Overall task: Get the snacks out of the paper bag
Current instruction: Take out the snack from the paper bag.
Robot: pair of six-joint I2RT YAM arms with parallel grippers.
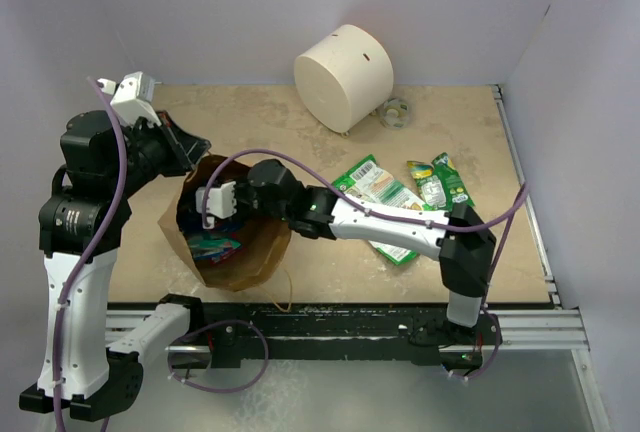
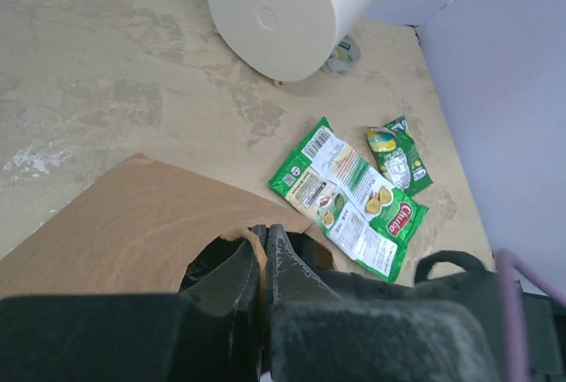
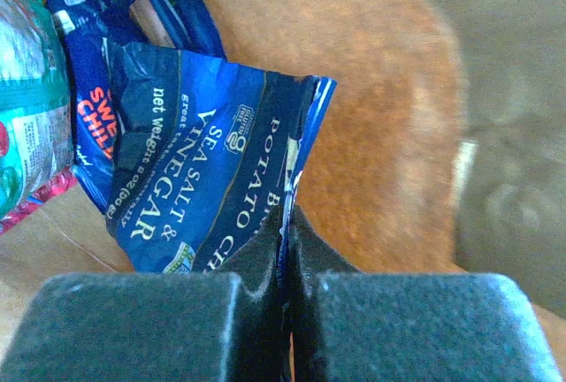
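Observation:
The brown paper bag (image 1: 250, 252) stands open at the near left of the table. My left gripper (image 1: 192, 157) is shut on the bag's far handle and holds it open. My right gripper (image 1: 215, 202) reaches into the bag's mouth and is shut on the edge of a dark blue sea-salt-and-vinegar chip packet (image 3: 212, 170). A second dark blue packet (image 3: 97, 72) and a green and pink packet (image 3: 26, 117) lie deeper in the bag. Two green packets lie outside on the table: a large one (image 1: 385, 197) (image 2: 349, 196) and a small one (image 1: 437, 180) (image 2: 398, 156).
A big white cylinder (image 1: 345, 77) lies at the back of the table with a small clear tape roll (image 1: 396, 112) beside it. Grey walls close in the back and right sides.

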